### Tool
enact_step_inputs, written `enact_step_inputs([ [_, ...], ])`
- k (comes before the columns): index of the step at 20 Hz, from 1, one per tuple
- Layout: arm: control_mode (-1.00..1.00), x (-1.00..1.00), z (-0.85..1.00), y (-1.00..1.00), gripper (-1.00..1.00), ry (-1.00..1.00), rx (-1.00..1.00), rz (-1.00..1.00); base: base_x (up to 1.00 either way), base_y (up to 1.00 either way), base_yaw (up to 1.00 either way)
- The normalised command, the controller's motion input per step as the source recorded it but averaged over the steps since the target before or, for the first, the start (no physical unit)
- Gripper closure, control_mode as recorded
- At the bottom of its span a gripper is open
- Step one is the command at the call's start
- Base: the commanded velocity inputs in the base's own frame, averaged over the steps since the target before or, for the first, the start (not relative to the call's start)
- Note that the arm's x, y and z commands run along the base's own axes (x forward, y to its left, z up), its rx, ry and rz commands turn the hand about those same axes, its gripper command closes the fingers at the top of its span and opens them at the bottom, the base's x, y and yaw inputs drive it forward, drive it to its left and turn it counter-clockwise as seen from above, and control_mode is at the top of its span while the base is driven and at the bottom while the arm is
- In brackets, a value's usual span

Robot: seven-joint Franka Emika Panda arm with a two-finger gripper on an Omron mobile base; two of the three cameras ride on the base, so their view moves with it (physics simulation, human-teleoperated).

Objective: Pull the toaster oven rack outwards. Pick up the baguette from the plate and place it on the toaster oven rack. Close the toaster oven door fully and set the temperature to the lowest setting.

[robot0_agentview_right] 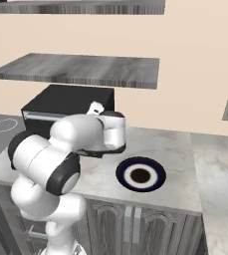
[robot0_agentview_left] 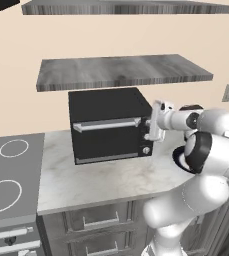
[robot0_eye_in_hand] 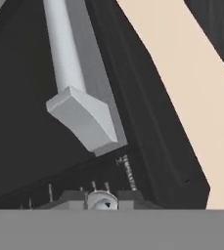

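Two finger tips sit either side of the temperature knob [robot0_eye_in_hand: 102,201] at the bottom of the hand view, close against it; can't tell if they actually pinch it. Gripper [robot0_agentview_left: 152,126] is up at the knob column on the oven's right front. Toaster oven door [robot0_agentview_left: 107,139] closed upright, silver handle [robot0_agentview_left: 106,124] across its top edge. Plate [robot0_agentview_right: 140,174] on the counter [robot0_agentview_left: 111,180] right of the oven, bare. Grey shelf [robot0_agentview_left: 123,71] above.
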Motion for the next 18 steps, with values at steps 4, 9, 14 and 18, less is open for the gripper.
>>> enact_step_inputs([
  [4, -1.00, 0.11, -1.00, -0.26, 1.00, -0.12, -0.48, 0.44, 0.00, 0.00, 0.00],
  [9, -1.00, 0.00, -1.00, -0.32, 1.00, -0.17, -0.47, 0.45, 0.00, 0.00, 0.00],
  [14, -1.00, 0.00, -0.93, -0.48, 1.00, -0.20, -0.44, 0.46, 0.00, 0.00, 0.00],
  [18, -1.00, 0.00, -0.90, -0.58, 1.00, -0.21, -0.42, 0.47, 0.00, 0.00, 0.00],
])
